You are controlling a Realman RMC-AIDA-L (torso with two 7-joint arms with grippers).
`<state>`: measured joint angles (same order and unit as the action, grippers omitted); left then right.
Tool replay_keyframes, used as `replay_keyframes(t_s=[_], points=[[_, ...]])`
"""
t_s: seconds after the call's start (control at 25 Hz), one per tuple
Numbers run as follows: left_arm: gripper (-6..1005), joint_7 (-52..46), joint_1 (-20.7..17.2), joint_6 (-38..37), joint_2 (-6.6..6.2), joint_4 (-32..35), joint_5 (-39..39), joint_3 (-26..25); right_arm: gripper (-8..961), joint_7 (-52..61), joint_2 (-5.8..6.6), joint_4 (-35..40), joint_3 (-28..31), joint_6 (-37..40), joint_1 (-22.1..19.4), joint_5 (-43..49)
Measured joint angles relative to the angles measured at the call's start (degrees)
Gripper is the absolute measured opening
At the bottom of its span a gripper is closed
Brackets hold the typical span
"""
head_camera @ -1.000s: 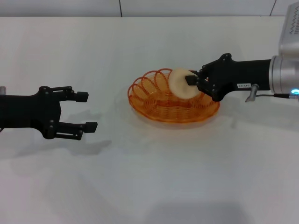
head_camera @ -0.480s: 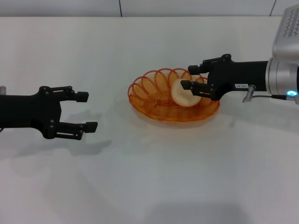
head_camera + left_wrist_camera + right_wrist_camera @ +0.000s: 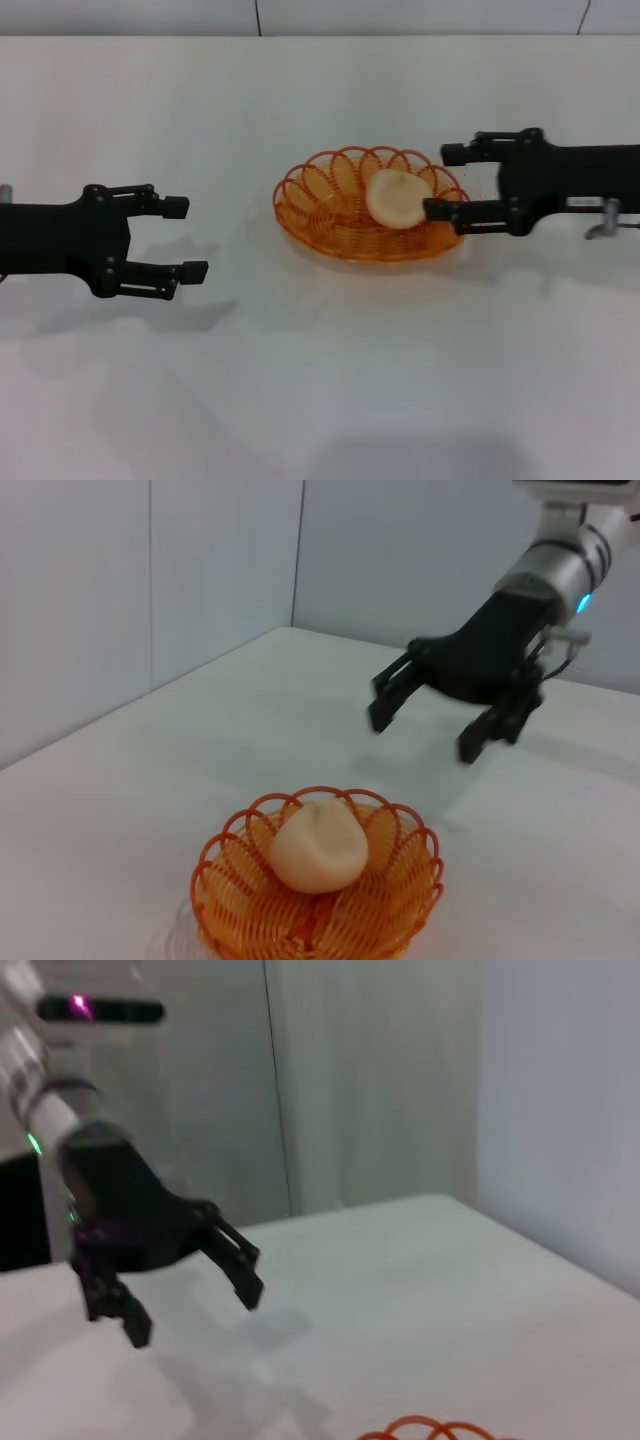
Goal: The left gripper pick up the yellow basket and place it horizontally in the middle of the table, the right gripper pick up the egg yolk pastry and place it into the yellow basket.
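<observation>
The yellow basket (image 3: 340, 225) lies in the middle of the table (image 3: 320, 380), long side across. The egg yolk pastry (image 3: 396, 198) rests inside it, toward its right end. Both show in the left wrist view, the basket (image 3: 240, 900) with the pastry (image 3: 318, 846) in it. My right gripper (image 3: 442, 182) is open and empty, over the basket's right end; it also shows in the left wrist view (image 3: 425, 730). My left gripper (image 3: 186, 238) is open and empty, well left of the basket; it also shows in the right wrist view (image 3: 190, 1295).
A grey wall with seams (image 3: 257, 17) runs along the table's far edge. A bit of the basket's rim (image 3: 440, 1428) shows in the right wrist view.
My right gripper has let go of the pastry, which now rests in the basket, and has drawn back to the right. The left arm has not moved.
</observation>
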<state>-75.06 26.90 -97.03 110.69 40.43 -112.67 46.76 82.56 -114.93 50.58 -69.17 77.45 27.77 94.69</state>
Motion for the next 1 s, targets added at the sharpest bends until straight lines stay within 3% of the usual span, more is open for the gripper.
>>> replay_keyframes(t_s=[0.16, 0.36, 1.0], points=[[863, 0.0, 0.03, -0.17, -0.31, 0.0, 0.15, 0.0, 714, -3.16, 1.29, -3.12, 5.68, 7.4, -0.2, 0.14], [863, -0.03, 0.7, -0.56, -0.49, 0.0, 0.2, 0.02, 729, -5.56, 2.92, -6.02, 6.34, 10.79, -0.21, 1.26], [863, -2.08, 2.52, -2.75, -0.8, -0.14, -0.79, 0.45, 729, -7.17, 3.07, -6.91, 6.57, 12.46, -1.29, 6.29]])
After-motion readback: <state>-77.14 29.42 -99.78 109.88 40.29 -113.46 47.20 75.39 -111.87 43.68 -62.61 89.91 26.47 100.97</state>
